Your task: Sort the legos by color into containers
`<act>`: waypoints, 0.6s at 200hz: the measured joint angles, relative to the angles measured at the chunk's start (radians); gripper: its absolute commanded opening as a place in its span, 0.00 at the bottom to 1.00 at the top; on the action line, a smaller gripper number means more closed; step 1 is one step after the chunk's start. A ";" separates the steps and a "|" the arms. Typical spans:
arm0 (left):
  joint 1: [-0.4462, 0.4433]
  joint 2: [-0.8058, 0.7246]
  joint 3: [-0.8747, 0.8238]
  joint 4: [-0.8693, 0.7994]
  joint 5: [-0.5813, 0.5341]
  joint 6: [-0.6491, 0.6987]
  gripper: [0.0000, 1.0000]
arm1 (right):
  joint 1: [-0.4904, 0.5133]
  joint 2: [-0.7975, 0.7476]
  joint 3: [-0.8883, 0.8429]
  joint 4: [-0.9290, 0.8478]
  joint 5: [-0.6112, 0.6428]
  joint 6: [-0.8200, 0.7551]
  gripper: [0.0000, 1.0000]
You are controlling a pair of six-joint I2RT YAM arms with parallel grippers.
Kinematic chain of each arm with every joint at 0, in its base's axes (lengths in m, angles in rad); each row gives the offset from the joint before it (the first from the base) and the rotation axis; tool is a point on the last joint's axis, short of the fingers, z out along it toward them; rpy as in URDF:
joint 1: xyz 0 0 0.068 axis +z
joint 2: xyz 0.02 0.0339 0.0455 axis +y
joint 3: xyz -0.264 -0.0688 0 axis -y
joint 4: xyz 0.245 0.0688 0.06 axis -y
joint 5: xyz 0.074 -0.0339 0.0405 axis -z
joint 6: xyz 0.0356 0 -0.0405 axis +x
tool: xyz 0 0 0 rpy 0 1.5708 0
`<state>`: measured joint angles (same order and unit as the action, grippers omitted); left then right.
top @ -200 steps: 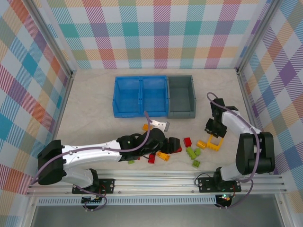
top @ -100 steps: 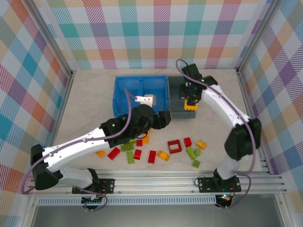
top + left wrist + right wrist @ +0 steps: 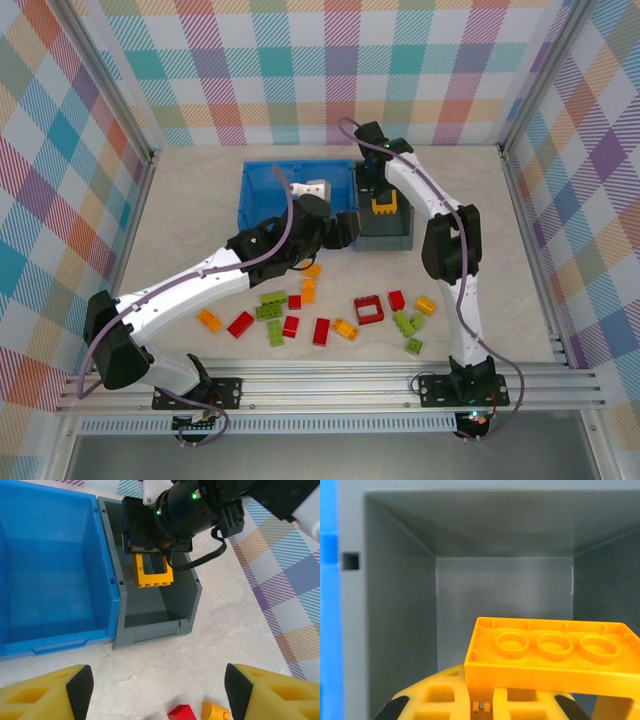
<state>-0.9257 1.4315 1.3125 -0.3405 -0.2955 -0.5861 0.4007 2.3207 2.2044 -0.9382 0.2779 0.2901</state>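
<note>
Your right hand (image 3: 380, 190) grips the yellow frame (image 3: 385, 207) over the grey bin (image 3: 384, 240); your left hand (image 3: 345, 228) stands open, empty. The other legos (image 3: 321, 331) lie unsorted on the worktop (image 3: 200, 220), at six o'clock of the bin.

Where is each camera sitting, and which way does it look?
Top external: above and behind, looking down on the table; left arm, right arm show.
Left wrist: looks down at the grey bin; open left tool's tips show.
Right wrist: looks into that bin; right tool holds the yellow frame.
Shared: all see bin and frame.
</note>
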 measured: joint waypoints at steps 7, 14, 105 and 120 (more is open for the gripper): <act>0.001 0.000 0.000 0.002 0.006 0.001 0.72 | -0.004 0.023 0.023 -0.006 0.002 -0.003 0.04; 0.002 0.000 0.000 0.003 0.009 0.002 0.72 | -0.010 0.042 0.040 -0.010 0.002 -0.007 0.04; 0.002 -0.008 -0.019 0.002 0.033 0.004 0.72 | -0.050 0.187 0.179 -0.064 0.002 -0.016 0.32; 0.002 -0.022 -0.043 0.002 0.032 0.003 0.72 | -0.047 0.187 0.180 -0.071 0.002 -0.016 0.35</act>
<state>-0.9237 1.4094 1.2694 -0.3386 -0.2630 -0.5827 0.3534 2.5072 2.3840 -1.0096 0.2802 0.2741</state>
